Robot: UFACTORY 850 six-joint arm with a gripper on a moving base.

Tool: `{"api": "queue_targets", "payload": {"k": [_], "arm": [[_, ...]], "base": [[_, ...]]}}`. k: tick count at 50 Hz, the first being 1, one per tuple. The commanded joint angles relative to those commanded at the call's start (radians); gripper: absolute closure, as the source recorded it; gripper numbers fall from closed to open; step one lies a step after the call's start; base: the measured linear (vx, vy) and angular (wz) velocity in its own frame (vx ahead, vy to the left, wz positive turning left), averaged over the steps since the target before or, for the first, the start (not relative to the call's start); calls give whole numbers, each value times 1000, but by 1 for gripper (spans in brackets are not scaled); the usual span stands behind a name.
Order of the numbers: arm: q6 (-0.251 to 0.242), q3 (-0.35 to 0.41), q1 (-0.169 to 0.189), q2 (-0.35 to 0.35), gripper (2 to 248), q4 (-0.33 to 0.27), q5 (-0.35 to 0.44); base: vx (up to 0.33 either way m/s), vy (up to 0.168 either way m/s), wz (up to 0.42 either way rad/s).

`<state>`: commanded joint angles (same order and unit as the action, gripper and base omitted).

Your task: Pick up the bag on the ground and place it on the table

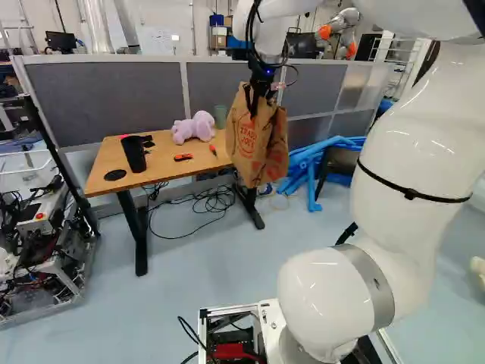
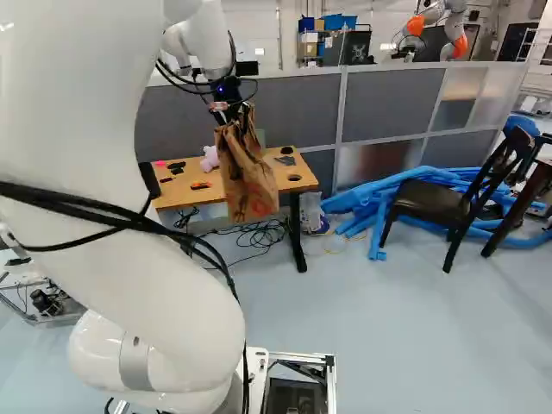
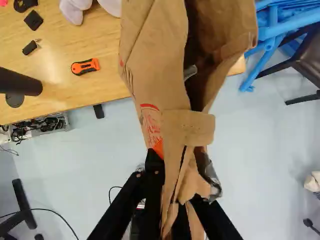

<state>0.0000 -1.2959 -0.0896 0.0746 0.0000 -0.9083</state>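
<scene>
In the left base view my gripper (image 1: pixel 261 89) holds the upright brown paper bag (image 1: pixel 251 145) at its top, in front of the right end of the wooden table (image 1: pixel 163 163). In the right base view the bag (image 2: pixel 246 172) hangs partly across the table's front edge, its bottom lower than the tabletop. The wrist view shows the gripper (image 3: pixel 177 187) shut on the crumpled rim of the bag (image 3: pixel 155 65); the bag extends ahead over the table's edge. Something pale shows inside its opening. Whether the bag touches the table I cannot tell.
On the table are a purple plush toy (image 1: pixel 194 127), a black cup (image 1: pixel 134 154), an orange-black cutter (image 3: pixel 85 66) and a green cup (image 1: pixel 220 116). Grey partitions (image 2: pixel 388 108) stand behind. Blue tubes (image 2: pixel 371 203) and a dark chair (image 2: pixel 435 200) are to the right.
</scene>
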Motion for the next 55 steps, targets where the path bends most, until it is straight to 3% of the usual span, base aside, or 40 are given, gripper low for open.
{"api": "queue_targets", "payload": {"k": [55], "arm": [[0, 0, 0, 0, 229, 0, 0]], "base": [[187, -56, 2]]}}
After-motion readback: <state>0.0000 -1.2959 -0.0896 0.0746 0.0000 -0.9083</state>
